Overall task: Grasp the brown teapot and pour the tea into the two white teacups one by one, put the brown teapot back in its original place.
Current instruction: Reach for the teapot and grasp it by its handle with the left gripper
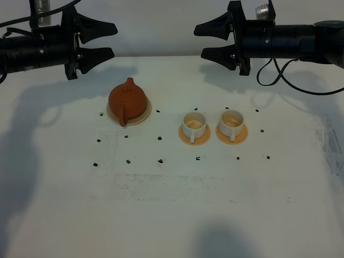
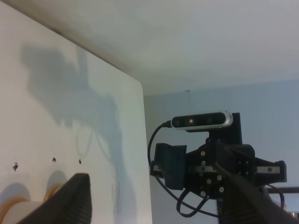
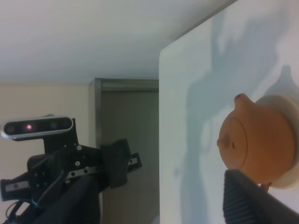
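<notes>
— While both arms hang over the far edge of the matte white table [image 1: 215, 215], where does the squat reddish-brown clay teapot [image 1: 127, 99] stand?

— It stands upright on the flat round cream-beige saucer [image 1: 146, 113], left of centre in the high view, with its knobbed lid on. In the right wrist view the same rounded body [image 3: 254, 144] looks smooth and dull, and the pale saucer rim [image 3: 293, 135] shows behind it.

— And the two small white cylindrical teacups?

— They stand side by side to the right of the teapot and apart from it. The left cup [image 1: 194, 124] and the right cup [image 1: 231, 121] each sit on a small round orange saucer [image 1: 181, 137] of their own [image 1: 242, 138]. The two saucers are close but not touching. Each cup has a tiny handle on its front side. Whether the cups hold any liquid cannot be told.

— How do the claws stand?

— The left claw [image 1: 114, 39] has its black tapered fingers spread, with nothing between them, above the table behind the teapot. The right claw [image 1: 199, 42] is parted and empty too, behind the cups. The wrist views show ribbed dark fingers [image 2: 70, 200] wide apart. Small black marks [image 1: 159, 138] dot the table around the saucers.
</notes>
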